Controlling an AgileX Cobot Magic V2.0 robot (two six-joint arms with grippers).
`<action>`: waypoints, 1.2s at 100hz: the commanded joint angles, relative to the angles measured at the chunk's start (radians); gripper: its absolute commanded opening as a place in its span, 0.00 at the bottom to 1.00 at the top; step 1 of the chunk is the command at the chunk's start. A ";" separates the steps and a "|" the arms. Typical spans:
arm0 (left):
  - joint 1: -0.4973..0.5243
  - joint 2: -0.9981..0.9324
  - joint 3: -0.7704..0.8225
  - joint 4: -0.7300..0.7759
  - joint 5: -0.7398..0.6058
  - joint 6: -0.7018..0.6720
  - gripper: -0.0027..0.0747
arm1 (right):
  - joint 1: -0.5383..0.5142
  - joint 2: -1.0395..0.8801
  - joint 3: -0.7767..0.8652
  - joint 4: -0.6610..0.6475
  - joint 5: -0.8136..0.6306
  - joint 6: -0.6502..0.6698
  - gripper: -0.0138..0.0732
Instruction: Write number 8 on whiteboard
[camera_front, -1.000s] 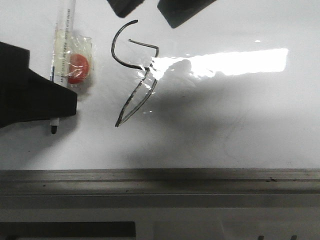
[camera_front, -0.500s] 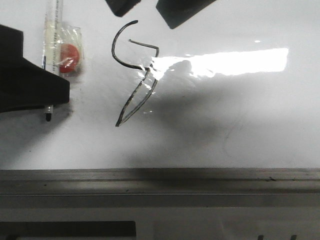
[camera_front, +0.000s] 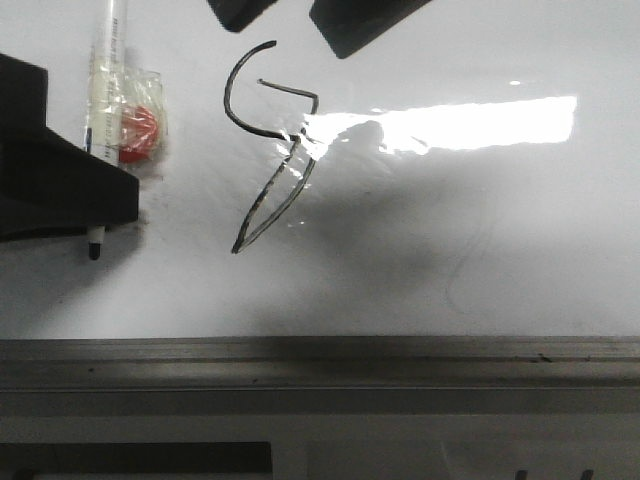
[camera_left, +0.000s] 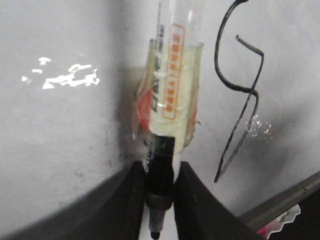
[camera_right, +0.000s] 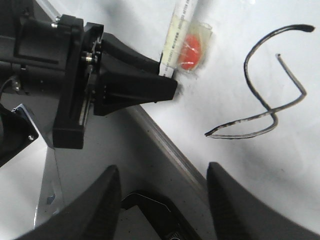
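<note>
The number 8 (camera_front: 268, 150) is a thin black line on the whiteboard (camera_front: 480, 230): an open hook over a narrow pointed loop. My left gripper (camera_front: 100, 205) stays left of it, shut on a clear-barrelled marker (camera_front: 104, 70) with its black tip (camera_front: 94, 251) pointing at the ledge. A red lump in plastic wrap (camera_front: 138, 130) is taped to the barrel. The left wrist view shows the marker (camera_left: 167, 90) clamped between the fingers (camera_left: 130, 205), with the number 8 (camera_left: 240, 100) beside it. My right gripper (camera_right: 162, 200) is open and empty; its fingers (camera_front: 360, 22) show beyond the 8.
A grey metal ledge (camera_front: 320, 365) runs along the board's near edge. A bright rectangular glare (camera_front: 450, 125) lies right of the 8. Faint grey smudges (camera_front: 470, 270) mark the board. In the right wrist view the left gripper (camera_right: 125, 85) and the ledge (camera_right: 170, 145) sit ahead of the right fingers.
My left gripper has drawn a little to the left and away from the ledge with the marker, which now stands straighter. The right fingers drifted slightly left. The drawn line is unchanged.
</note>
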 joint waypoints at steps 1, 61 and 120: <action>0.014 -0.002 -0.018 -0.021 -0.020 -0.008 0.35 | 0.001 -0.022 -0.026 0.011 -0.055 -0.001 0.54; 0.014 -0.193 -0.018 -0.021 -0.016 -0.008 0.43 | 0.001 -0.109 -0.006 -0.072 -0.140 -0.001 0.09; 0.014 -0.655 0.121 0.256 -0.045 -0.006 0.01 | 0.001 -0.710 0.662 -0.289 -0.825 -0.005 0.09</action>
